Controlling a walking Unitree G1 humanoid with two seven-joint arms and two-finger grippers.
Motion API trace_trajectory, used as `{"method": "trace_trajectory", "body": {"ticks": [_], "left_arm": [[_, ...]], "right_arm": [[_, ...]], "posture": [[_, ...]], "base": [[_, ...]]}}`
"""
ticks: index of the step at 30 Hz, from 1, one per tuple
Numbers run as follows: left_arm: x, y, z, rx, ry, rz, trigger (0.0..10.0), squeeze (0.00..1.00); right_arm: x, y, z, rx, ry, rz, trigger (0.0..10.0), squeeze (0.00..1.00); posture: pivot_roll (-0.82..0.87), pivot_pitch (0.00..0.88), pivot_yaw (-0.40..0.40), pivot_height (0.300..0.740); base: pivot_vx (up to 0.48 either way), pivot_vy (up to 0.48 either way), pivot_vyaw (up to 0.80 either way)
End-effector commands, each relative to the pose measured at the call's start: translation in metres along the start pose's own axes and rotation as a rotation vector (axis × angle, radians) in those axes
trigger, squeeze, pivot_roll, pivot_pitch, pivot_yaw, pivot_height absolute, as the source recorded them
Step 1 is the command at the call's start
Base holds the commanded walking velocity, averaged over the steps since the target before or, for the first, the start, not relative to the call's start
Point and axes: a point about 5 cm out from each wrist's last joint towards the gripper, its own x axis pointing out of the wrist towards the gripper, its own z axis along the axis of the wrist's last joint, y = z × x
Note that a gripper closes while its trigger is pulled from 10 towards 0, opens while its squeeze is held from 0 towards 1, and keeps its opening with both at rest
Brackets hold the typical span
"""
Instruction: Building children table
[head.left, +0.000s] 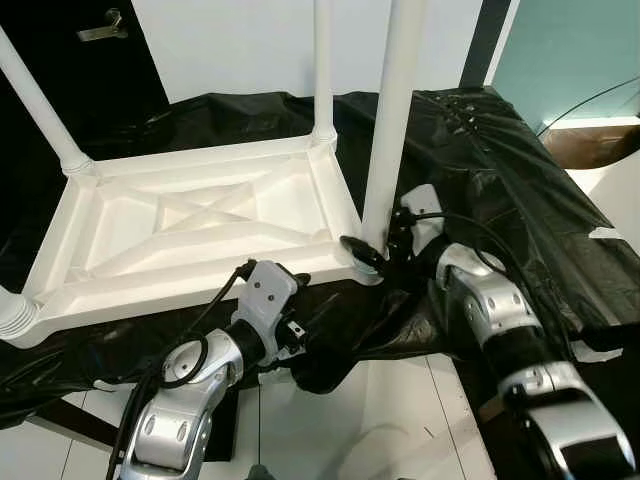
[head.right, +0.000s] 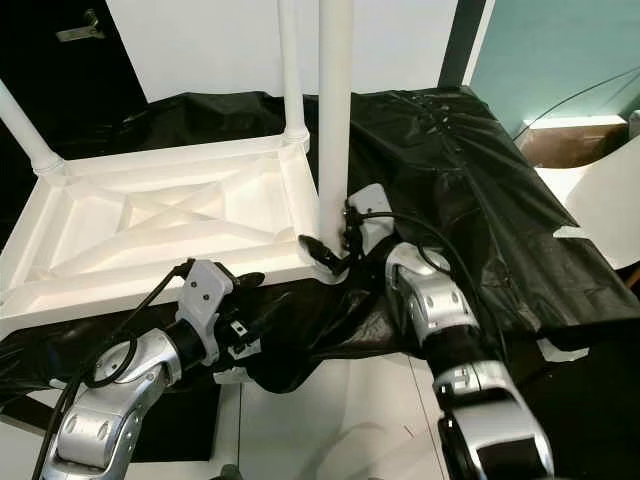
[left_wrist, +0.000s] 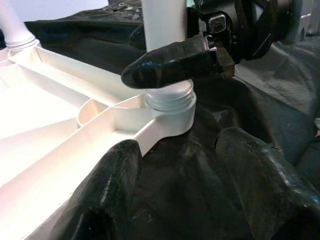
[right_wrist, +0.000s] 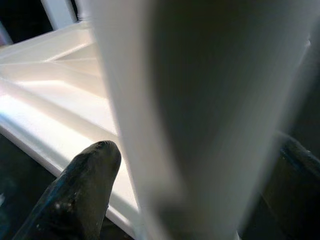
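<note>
I have the white tabletop (head.left: 190, 235) lying upside down on the counter (head.left: 520, 170), which is draped in black sheeting, so that the corner sockets face up and the legs can go in from above. My right hand (head.left: 372, 256) is open around the near-right leg (head.left: 392, 130) right at its base, one finger (left_wrist: 170, 62) reaching across the front of the post just above the threaded collar — low down, because that is where I can turn or steady it without levering the long post sideways. The leg stands upright in its socket (left_wrist: 172, 107) at the tabletop's 4 o'clock corner; the thread is visible above the rim, so I judge it is not yet fully seated.

My left hand (left_wrist: 190, 190) hangs spread, touching nothing, just below the near edge of the tabletop at about 6 o'clock, its two fingers pointing toward that same corner — ready, I think, to brace the frame if it starts to spin with the leg.

Other legs already stand: one at the far-right corner (head.left: 322, 70), one at the far-left (head.left: 40, 100), and a ribbed stub at the near-left corner (head.left: 12, 315), around 8 o'clock.
</note>
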Motion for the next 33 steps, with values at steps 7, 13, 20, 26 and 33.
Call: {"method": "trace_trajectory", "body": {"ticks": [7, 13, 20, 26, 33], "left_arm": [[-0.002, 0.003, 0.003, 0.003, -0.005, 0.071, 10.0, 0.00], [-0.003, 0.002, 0.002, 0.000, -0.006, 0.075, 10.0, 0.00], [-0.002, 0.001, 0.002, 0.002, -0.006, 0.069, 10.0, 0.00], [-0.001, 0.001, 0.002, 0.003, -0.006, 0.065, 10.0, 0.00], [0.000, -0.002, 0.001, 0.000, -0.005, 0.054, 10.0, 0.00]], "right_arm": [[0.006, 0.001, -0.016, -0.056, 0.104, 0.149, 0.0, 0.00], [0.001, -0.002, -0.024, -0.022, 0.131, 0.148, 0.0, 0.00], [0.002, -0.006, -0.028, 0.013, 0.137, 0.039, 10.0, 0.00], [0.007, -0.003, -0.029, 0.062, 0.127, -0.105, 10.0, 0.00], [0.013, 0.028, -0.042, 0.210, 0.152, -0.378, 10.0, 0.00]], "posture": [[0.08, 0.017, 0.000, 0.740], [0.09, 0.015, -0.005, 0.740], [0.09, 0.007, -0.008, 0.740], [0.08, 0.001, -0.010, 0.740], [0.08, 0.000, -0.015, 0.740]], "base": [[0.000, 0.000, 0.00], [0.000, 0.000, 0.00], [0.000, 0.000, 0.00], [0.000, 0.000, 0.00], [0.000, 0.000, 0.00]]}}
